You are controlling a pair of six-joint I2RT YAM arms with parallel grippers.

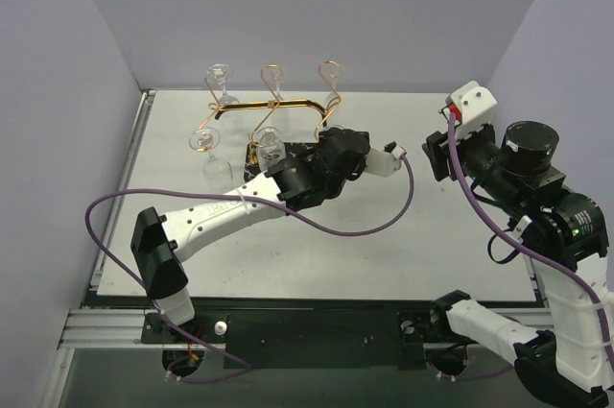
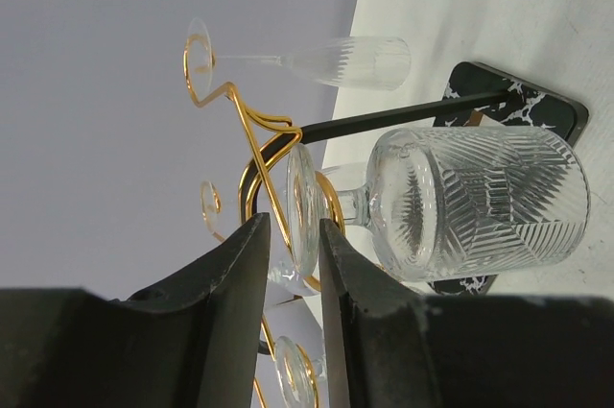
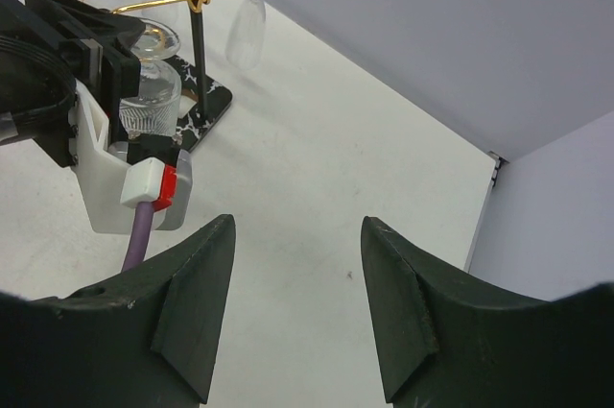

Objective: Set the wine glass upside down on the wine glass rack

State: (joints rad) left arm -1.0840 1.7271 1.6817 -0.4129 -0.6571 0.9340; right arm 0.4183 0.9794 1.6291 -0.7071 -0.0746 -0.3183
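The wine glass [image 2: 480,202] hangs bowl-down on the wine glass rack [image 2: 254,139]. Its foot sits between the jaws of your left tool [image 2: 293,224], which are slightly parted and not clamping. It looks thin, slick and brittle, so take it by foot or stem only. Other glasses [image 2: 350,60] crowd the rack alongside, so withdraw straight. Your right tool [image 3: 297,226] gapes empty, well apart from the rack.

No writing, label, brand name, number or sign can be read in any of the three views.
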